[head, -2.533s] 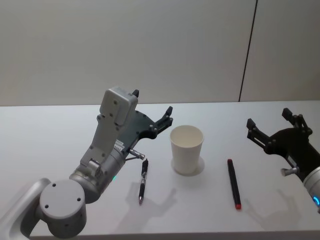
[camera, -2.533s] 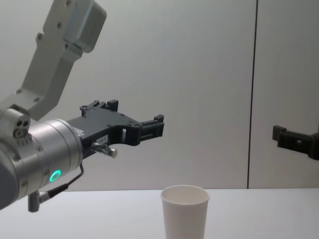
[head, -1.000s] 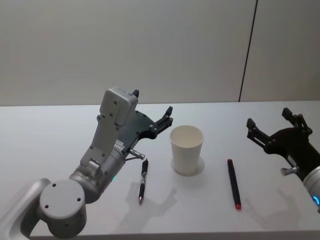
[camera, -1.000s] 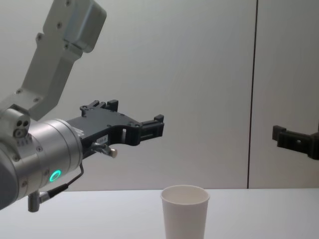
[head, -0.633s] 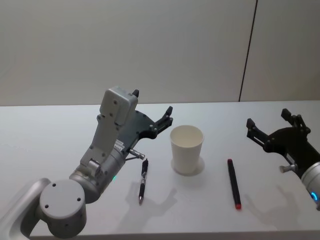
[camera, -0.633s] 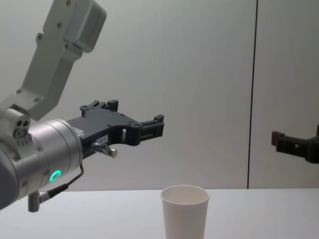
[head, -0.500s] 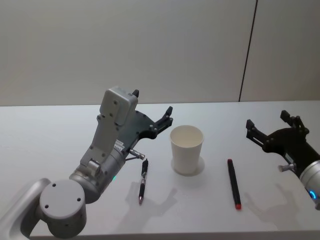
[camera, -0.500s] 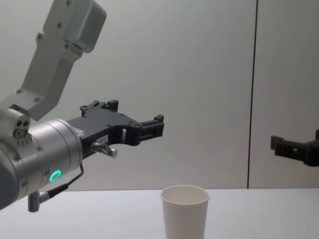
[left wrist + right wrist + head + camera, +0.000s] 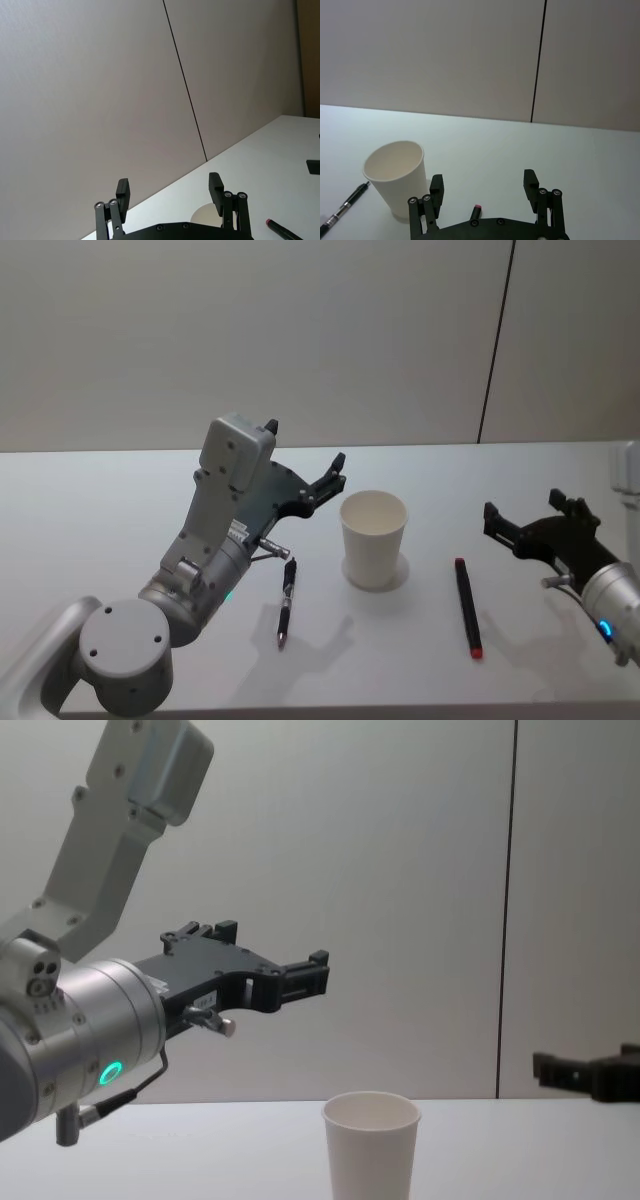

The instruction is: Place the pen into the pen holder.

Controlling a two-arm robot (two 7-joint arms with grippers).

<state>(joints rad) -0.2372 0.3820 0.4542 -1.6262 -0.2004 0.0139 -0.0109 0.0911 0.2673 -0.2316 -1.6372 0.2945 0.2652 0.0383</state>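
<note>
Right gripper (image 9: 522,512) has come down and slid toward 8 o'clock in head view, ending nearer the red pen (image 9: 467,607), at about the pen's 2 o'clock. In chest view it sits lower than before, closer to the table (image 9: 200,1160), and a bit further in from the right edge.
</note>
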